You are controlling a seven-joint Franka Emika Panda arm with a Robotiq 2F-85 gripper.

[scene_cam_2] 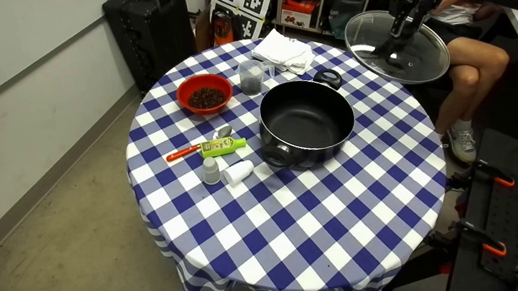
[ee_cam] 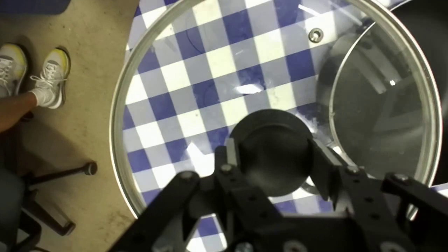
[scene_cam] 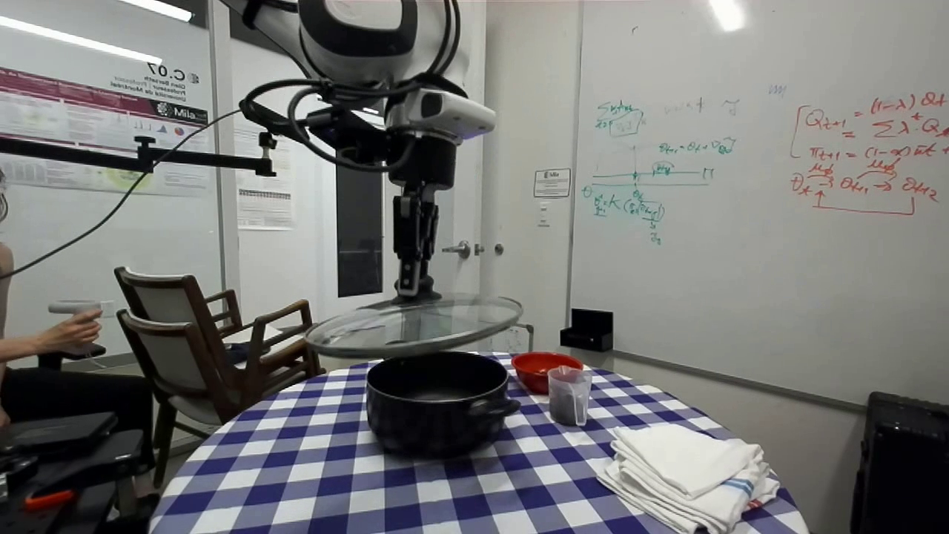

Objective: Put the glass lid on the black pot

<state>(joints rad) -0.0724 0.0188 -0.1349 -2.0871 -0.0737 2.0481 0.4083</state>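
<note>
Pincer (ee_cam: 275,155) tight on knob (ee_cam: 272,150) of glass lid (scene_cam_2: 419,59), red bowl (scene_cam: 531,377) and measuring cup (scene_cam_2: 249,71) near black pot (scene_cam: 434,421)

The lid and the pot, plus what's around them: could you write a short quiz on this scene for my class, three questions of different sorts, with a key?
1. Multiple choice: what is the gripper holding? (a) the towels; (b) the knob of the lid; (c) the plastic cup.
2. True or false: the lid is resting on the pot.
3. Fill in the gap: the small dark pieces are in the ____ bowl.

Key:
1. b
2. False; the lid is held in the air, off the pot.
3. red
</note>
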